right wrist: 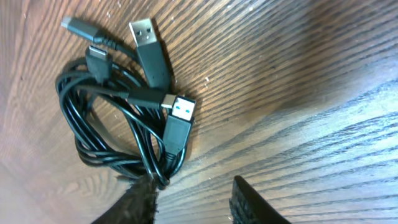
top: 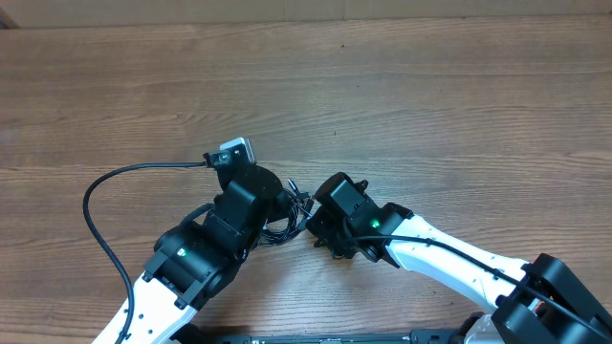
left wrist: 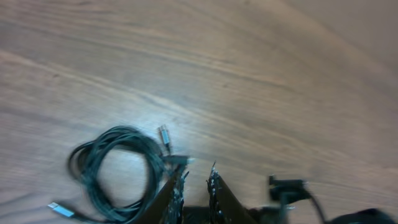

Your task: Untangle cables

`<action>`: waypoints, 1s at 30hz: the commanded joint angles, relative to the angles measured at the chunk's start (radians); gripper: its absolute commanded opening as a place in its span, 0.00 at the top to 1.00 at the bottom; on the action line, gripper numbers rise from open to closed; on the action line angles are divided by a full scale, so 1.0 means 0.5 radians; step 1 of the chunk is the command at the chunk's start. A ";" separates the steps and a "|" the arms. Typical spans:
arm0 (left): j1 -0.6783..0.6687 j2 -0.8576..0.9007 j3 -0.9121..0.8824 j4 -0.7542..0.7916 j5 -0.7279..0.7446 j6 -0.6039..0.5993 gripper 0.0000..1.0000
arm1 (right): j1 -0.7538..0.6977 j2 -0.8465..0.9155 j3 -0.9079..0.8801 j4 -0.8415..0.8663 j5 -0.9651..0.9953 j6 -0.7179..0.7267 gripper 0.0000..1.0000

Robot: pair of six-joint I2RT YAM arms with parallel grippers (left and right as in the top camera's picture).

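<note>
The cables point(top: 285, 222) lie as one tangled black bundle on the wood between my two arms. In the left wrist view, which is blurred, they form a coil point(left wrist: 115, 135) left of my left gripper point(left wrist: 196, 180). Its fingers stand a narrow gap apart with only wood between them, and the left finger point(left wrist: 176, 194) is beside the coil's edge. In the right wrist view the cables point(right wrist: 176, 134) show several USB plugs, one with a blue tongue point(right wrist: 181, 107). My right gripper point(right wrist: 193, 190) is open and empty; its left finger point(right wrist: 140, 200) touches the bottom loop of the bundle.
A thicker black arm wire point(top: 96, 205) loops out to the left of the left arm's camera point(top: 235, 151). A dark blurred part point(left wrist: 287, 186) sits right of the left fingers. The wooden table point(top: 382, 86) stretches behind both arms.
</note>
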 commanded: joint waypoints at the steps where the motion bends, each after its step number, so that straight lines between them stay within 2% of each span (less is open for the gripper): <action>1: 0.011 0.039 0.034 -0.095 -0.060 -0.020 0.83 | 0.008 0.008 -0.011 -0.018 0.065 -0.015 0.59; 4: 0.011 0.078 0.034 -0.224 -0.060 -0.075 0.76 | 0.008 0.008 -0.011 -0.045 0.081 -0.015 0.55; 9: 0.018 0.207 0.031 -0.507 -0.094 -0.375 0.69 | 0.008 0.008 -0.011 -0.082 0.130 -0.014 0.46; 11: 0.050 0.280 0.031 -0.592 -0.090 -0.475 0.69 | 0.008 0.008 -0.011 -0.104 0.130 -0.014 0.40; 15: 0.169 0.428 0.030 -0.592 0.047 -0.479 0.60 | 0.008 0.008 -0.011 -0.130 0.132 -0.015 0.27; 17: 0.240 0.489 0.030 -0.552 0.131 -0.370 0.57 | 0.008 0.008 -0.011 -0.141 0.147 -0.015 0.23; 24: 0.472 0.733 0.030 -0.358 0.620 0.290 0.51 | 0.008 0.008 -0.011 -0.166 0.187 -0.015 0.16; 30: 0.479 0.948 0.030 -0.347 0.603 0.335 0.44 | 0.008 0.008 -0.011 -0.171 0.229 -0.015 0.09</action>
